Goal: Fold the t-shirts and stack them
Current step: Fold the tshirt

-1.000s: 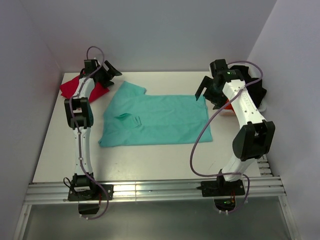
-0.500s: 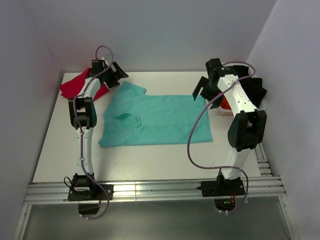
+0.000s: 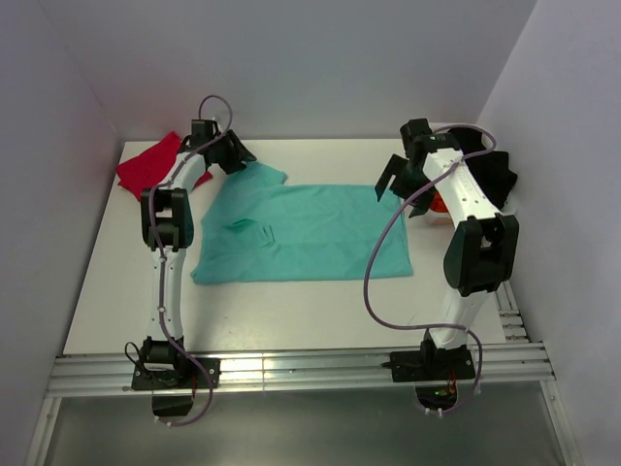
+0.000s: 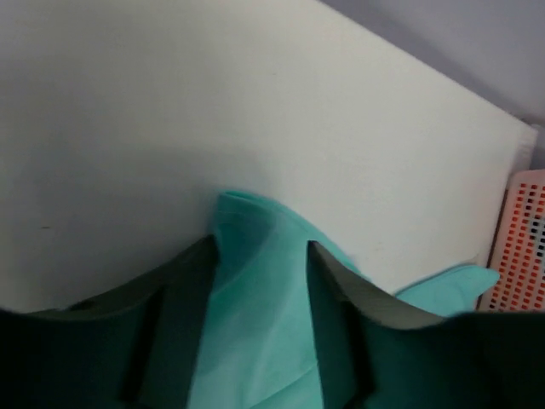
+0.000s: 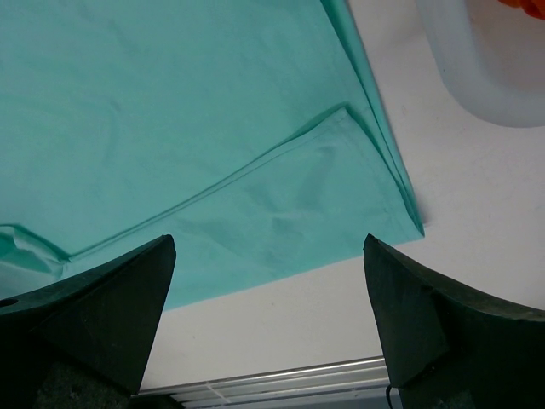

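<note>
A teal-green t-shirt point(image 3: 310, 233) lies spread flat across the middle of the white table. Its hem corner point(image 5: 400, 213) shows in the right wrist view. A crimson-red t-shirt point(image 3: 146, 167) lies crumpled at the back left corner. My left gripper point(image 3: 245, 160) is at the teal shirt's back left sleeve. In the left wrist view its jaws point(image 4: 260, 247) have narrowed, and a raised fold of teal cloth point(image 4: 255, 315) fills the gap between the fingers. My right gripper point(image 3: 403, 192) hovers wide open point(image 5: 268, 243) over the shirt's back right corner, holding nothing.
A white bin point(image 5: 477, 77) with something orange inside stands at the right edge, just beyond the right gripper. A pink perforated basket point(image 4: 521, 239) shows at the far right of the left wrist view. Walls close in left, back and right. A metal rail point(image 3: 291, 369) runs along the front.
My left gripper has swung right, off the red shirt, onto the teal sleeve, and its jaws have narrowed on the cloth. The right gripper shifted slightly towards the shirt's corner and stays open.
</note>
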